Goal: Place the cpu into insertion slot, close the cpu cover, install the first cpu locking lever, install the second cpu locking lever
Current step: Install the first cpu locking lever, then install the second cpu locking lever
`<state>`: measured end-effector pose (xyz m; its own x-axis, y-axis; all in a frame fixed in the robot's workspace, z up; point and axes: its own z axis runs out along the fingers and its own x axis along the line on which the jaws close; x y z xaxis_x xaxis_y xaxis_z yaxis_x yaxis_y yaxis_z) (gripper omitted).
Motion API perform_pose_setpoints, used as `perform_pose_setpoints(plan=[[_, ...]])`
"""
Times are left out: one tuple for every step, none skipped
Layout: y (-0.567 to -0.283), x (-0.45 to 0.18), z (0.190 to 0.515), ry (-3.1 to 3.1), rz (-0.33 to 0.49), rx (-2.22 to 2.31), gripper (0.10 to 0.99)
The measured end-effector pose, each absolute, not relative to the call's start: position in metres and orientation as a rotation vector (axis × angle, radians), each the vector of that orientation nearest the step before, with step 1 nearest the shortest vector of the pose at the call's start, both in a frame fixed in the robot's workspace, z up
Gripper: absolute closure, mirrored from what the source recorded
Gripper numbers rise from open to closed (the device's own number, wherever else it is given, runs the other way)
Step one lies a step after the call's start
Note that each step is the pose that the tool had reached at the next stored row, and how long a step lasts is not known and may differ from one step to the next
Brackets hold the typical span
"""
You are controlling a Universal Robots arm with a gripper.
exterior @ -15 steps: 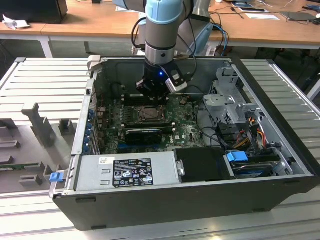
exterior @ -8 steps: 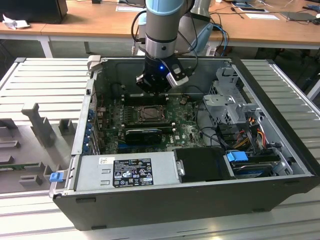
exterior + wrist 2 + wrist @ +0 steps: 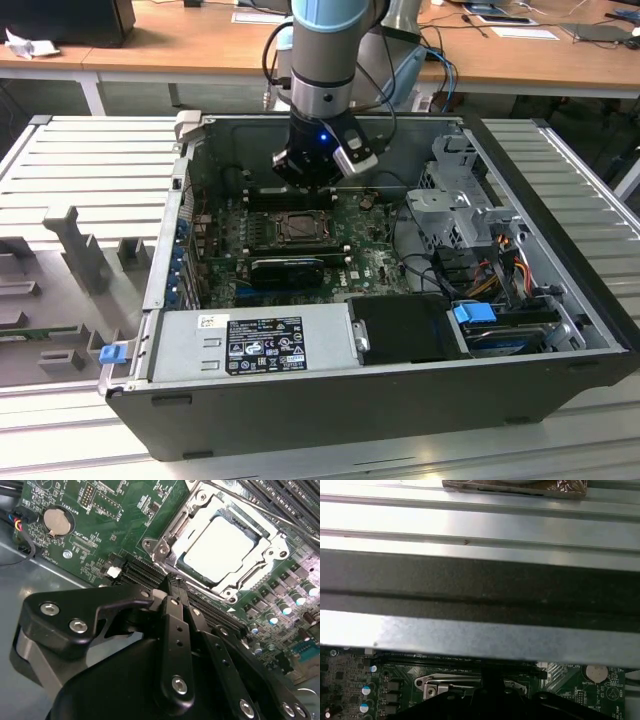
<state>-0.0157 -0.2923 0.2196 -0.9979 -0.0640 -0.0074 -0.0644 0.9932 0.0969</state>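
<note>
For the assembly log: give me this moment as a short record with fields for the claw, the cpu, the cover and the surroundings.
claw: hangs inside the open computer case, above the motherboard and next to the socket; its fingers are together, holding nothing
cpu: silver top lies seated in the insertion slot
cpu cover: metal frame lies flat around the cpu, chip showing through its window
locking levers: state cannot be told
nearby: round coin battery on the board
</note>
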Motion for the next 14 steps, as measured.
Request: perform_pose_setpoints(plan=[[-0.2927,-0.0157,0.2197,3.132,0.152,-0.101,0.98],[-0.293,-0.0157,0.2196,3.132,0.152,-0.101,0.98],[-0.2934,-0.0157,0.2196,3.132,0.152,-0.101,0.98],[-0.2939,-0.0157,0.2197,3.132,0.152,-0.101,0.98],[-0.2942,-0.0157,0.2197,3.132,0.152,-0.101,0.98],[-0.2946,-0.0157,0.2196,3.132,0.152,-0.101,0.98],[-0.2951,-0.0157,0.2197,3.132,0.152,-0.101,0.98],[-0.2954,-0.0157,0.2197,3.132,0.152,-0.101,0.98],[-0.2969,-0.0157,0.2196,3.132,0.152,-0.101,0.98],[-0.2976,-0.0157,0.2197,3.132,0.152,-0.101,0.98],[-0.2983,-0.0157,0.2196,3.132,0.152,-0.101,0.98],[-0.2987,-0.0157,0.2197,3.132,0.152,-0.101,0.98],[-0.299,-0.0157,0.2197,3.132,0.152,-0.101,0.98],[-0.2996,-0.0157,0.2197,3.132,0.152,-0.101,0.98]])
